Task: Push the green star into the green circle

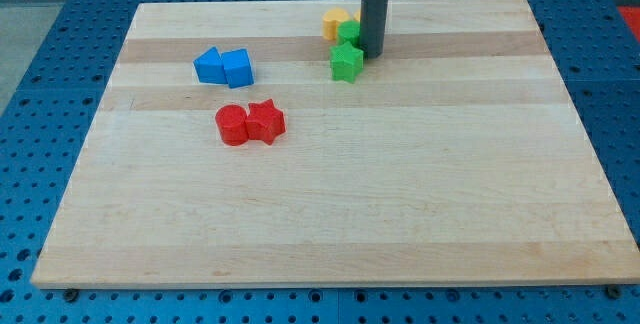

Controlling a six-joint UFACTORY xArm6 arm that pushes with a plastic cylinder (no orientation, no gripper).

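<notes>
You have blocks on the board (330, 214): two blue, two red, two green, plus one yellow, so seven in all.

The blue pair sits toward the view's upper left, a blue block (208, 65) touching a blue cube (238, 68); the first one's shape is hard to make out. Below them, the red circle (232, 124) touches the red star (265, 121).

Near the view's top centre, the green star (346, 62) lies just below the green circle (349, 33), the two touching or nearly so. The yellow block (335, 22) sits behind the circle, touching it; its shape is unclear and part of it is hidden.

My tip (372, 55) stands just to the right of the green star and circle, the rod covering the circle's right edge. The rod's upper end is cut off at the view's top. There are no jaws on this rod to report.
</notes>
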